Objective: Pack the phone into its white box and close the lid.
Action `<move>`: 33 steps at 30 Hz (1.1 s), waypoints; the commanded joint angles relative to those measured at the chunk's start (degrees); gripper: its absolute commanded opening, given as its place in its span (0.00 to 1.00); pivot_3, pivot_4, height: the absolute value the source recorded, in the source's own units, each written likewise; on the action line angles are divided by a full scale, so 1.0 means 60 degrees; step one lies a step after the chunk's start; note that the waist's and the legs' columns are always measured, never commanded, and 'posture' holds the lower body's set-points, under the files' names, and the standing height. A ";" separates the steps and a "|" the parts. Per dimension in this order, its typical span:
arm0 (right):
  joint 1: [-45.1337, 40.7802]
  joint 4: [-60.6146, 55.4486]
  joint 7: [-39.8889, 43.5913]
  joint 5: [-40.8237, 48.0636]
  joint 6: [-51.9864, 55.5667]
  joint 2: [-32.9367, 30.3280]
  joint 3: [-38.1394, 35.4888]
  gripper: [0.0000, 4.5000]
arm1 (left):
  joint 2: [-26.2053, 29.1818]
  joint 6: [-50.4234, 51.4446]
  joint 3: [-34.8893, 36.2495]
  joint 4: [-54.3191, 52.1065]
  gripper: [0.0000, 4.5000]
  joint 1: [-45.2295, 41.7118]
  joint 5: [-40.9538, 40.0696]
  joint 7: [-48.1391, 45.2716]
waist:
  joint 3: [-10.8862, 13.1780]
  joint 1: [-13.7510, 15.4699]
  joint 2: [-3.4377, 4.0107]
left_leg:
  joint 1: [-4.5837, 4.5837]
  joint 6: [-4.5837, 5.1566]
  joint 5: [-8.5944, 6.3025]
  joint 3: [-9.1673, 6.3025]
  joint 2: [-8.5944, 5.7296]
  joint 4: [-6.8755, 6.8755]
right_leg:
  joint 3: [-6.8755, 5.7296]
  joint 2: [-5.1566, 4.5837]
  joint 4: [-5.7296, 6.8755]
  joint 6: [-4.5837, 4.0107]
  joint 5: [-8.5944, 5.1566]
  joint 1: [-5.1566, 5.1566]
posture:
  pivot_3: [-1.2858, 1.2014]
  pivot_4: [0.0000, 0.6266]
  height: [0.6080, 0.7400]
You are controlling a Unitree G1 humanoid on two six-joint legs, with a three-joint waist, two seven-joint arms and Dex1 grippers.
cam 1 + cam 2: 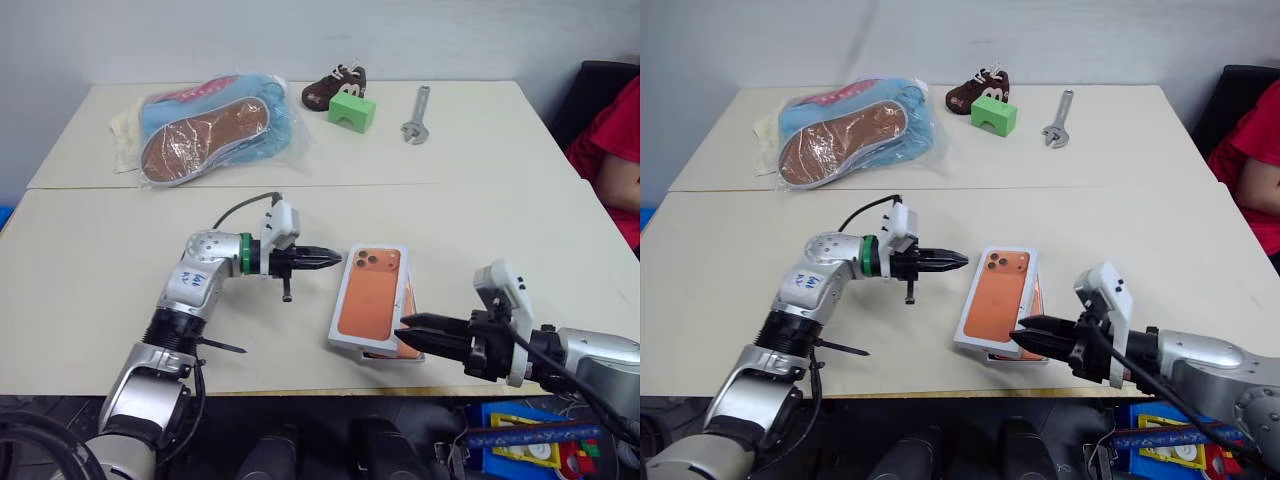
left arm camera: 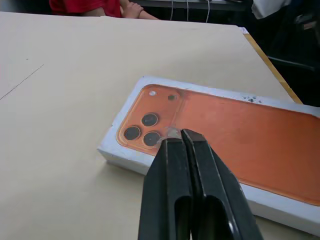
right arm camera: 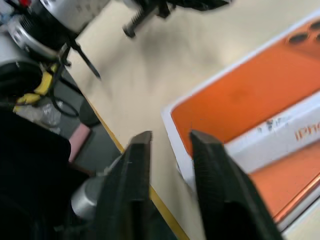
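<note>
I have the lid (image 1: 372,293) lying printed-face up near the front edge of the tabletop (image 1: 90,290), its orange phone picture showing, seated askew over something beneath: in the right wrist view an orange surface shows under its raised edge, but I cannot tell whether that is the phone or the white box. My left gripper (image 1: 338,259) points level at the lid's camera-cluster corner with its fingers pressed together on nothing, the tips right at that corner. My right gripper (image 1: 402,322) sits at the lid's front-edge end; its fingers (image 3: 131,185) stand slightly apart with nothing between them. Toward the tabletop's far edge lie bagged insoles (image 1: 205,127), a brown shoe (image 1: 333,87), a green block (image 1: 352,111) and a wrench (image 1: 417,114).
</note>
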 commanded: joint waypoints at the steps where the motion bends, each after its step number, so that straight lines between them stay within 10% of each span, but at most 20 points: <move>1: 0.0378 -0.0437 0.1158 -0.0356 -0.0287 -0.0317 -0.0556 0.00 | 0.0200 -0.0202 -0.0224 -0.0161 0.00 0.0183 0.0225 -0.0265 | 0.0001 0.0052 -0.0001 | -0.0002 0.0001 -0.0001 -0.0001 0.0000 0.0002 | -0.0001 0.0000 0.0000 0.0000 0.0000 0.0001 | 0.52 0.24 1.00; 10: 0.0653 -0.1274 0.2138 -0.3811 -0.0964 -0.0869 0.1304 0.00 | -0.0418 -0.1433 -0.1078 0.1428 0.00 -0.0347 0.1250 -0.0543 | 0.0006 0.0122 -0.0013 | -0.0005 0.0004 -0.0003 -0.0002 -0.0006 0.0008 | -0.0005 -0.0001 -0.0013 0.0001 0.0001 0.0001 | 0.52 0.24 1.00; 25: 0.1666 -0.0763 0.3096 -0.5172 -0.1834 -0.0296 0.1059 0.00 | -0.0462 -0.0470 -0.1480 -0.0217 0.00 0.0396 0.0943 -0.1463 | 0.0008 0.0089 -0.0018 | -0.0001 0.0007 -0.0005 0.0001 -0.0006 0.0038 | -0.0003 0.0000 0.0002 0.0002 0.0001 0.0004 | 0.52 0.24 1.00; 33: -0.1496 0.1033 0.2491 -0.4753 -0.1297 0.0329 0.1137 0.00 | 0.0997 -0.0233 -0.0701 0.1101 0.00 -0.0195 0.0495 -0.2807 | 0.0013 0.0022 -0.0024 | 0.0009 0.0000 -0.0005 0.0002 0.0000 0.0049 | -0.0004 0.0006 0.0019 0.0002 0.0001 0.0003 | 0.52 0.24 1.00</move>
